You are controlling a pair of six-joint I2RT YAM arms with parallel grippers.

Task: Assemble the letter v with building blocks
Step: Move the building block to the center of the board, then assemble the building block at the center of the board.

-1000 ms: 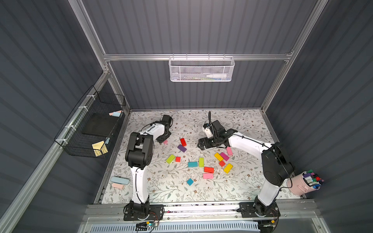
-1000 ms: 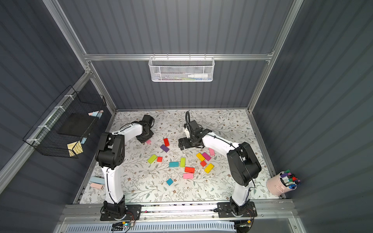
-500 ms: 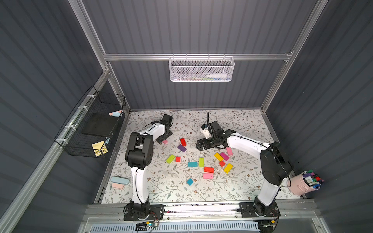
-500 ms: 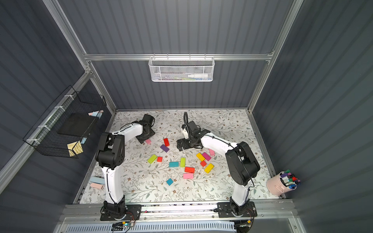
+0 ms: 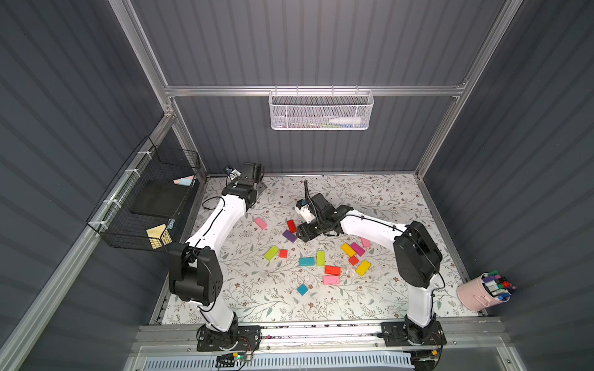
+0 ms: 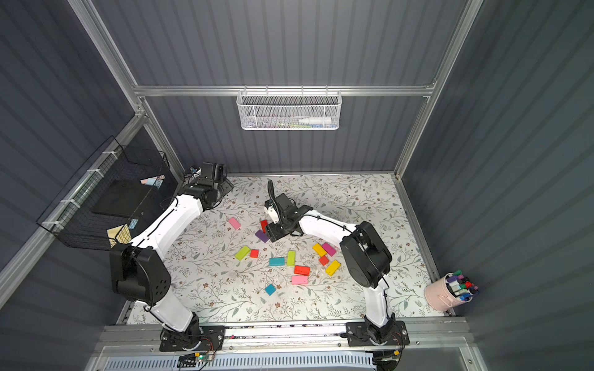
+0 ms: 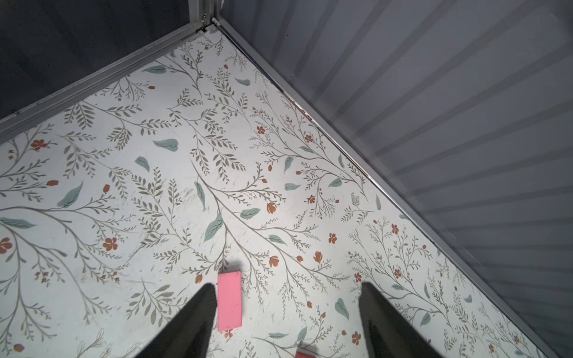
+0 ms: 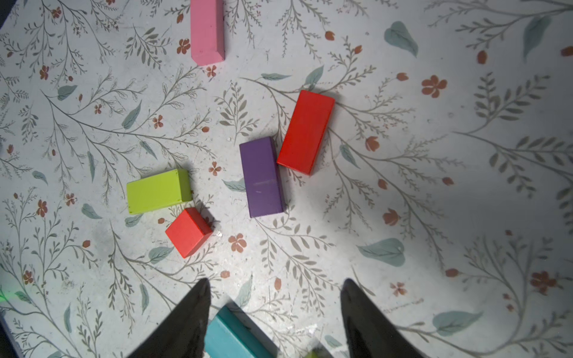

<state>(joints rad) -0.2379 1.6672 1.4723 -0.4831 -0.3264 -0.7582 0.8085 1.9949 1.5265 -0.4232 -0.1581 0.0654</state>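
Observation:
Several building blocks lie loose on the floral table (image 5: 369, 205). Among them are a pink block (image 5: 260, 223) (image 7: 229, 300), a red block (image 5: 292, 225) (image 8: 305, 131), a purple block (image 5: 289, 236) (image 8: 262, 176), a lime block (image 8: 158, 191), a red cube (image 8: 188, 232) and a teal block (image 5: 306, 261) (image 8: 231, 336). My left gripper (image 7: 286, 288) hangs open, raised near the back left corner. The pink block lies flat on the table beside one of its fingers, untouched. My right gripper (image 5: 304, 233) (image 8: 276, 283) is open and empty, hovering next to the purple and red blocks.
More blocks, yellow (image 5: 348, 249), magenta (image 5: 357, 249), red (image 5: 332, 269) and pink (image 5: 331, 280), lie scattered mid-table to the right. A black wire basket (image 5: 141, 205) hangs on the left wall and a white mesh basket (image 5: 319, 110) on the back wall. A pink cup of markers (image 5: 479, 294) stands front right.
The left gripper has opened, left the pink block on the table and drawn back toward the corner. The right gripper has slid left toward the purple and red blocks, its jaws narrowing.

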